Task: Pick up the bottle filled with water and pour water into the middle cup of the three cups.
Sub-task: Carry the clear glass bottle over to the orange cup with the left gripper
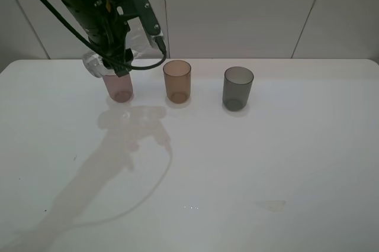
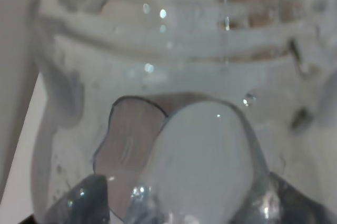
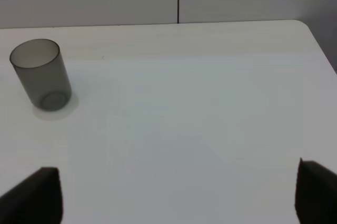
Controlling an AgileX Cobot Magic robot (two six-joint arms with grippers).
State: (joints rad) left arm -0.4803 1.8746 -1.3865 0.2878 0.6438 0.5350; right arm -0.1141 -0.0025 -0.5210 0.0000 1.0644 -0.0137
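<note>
My left gripper [image 1: 118, 61] is shut on the clear bottle [image 1: 93, 64] and holds it tipped over, just above the pinkish-mauve cup [image 1: 120, 88] at the left of the row. The amber-brown middle cup [image 1: 177, 80] stands upright to the right of it, apart from the bottle. The dark smoky-grey cup [image 1: 237, 88] stands at the right end and also shows in the right wrist view [image 3: 41, 74]. In the left wrist view the bottle [image 2: 179, 71] fills the picture, with a pinkish shape [image 2: 131, 140] seen through it. My right gripper [image 3: 176, 195] is open and empty over bare table.
The white table [image 1: 249, 175] ends at a white panelled wall [image 1: 249, 9] right behind the cups. The left arm's black cable [image 1: 145, 65] hangs beside the pinkish-mauve cup. A faint stain [image 1: 271, 206] lies on the table near the front right.
</note>
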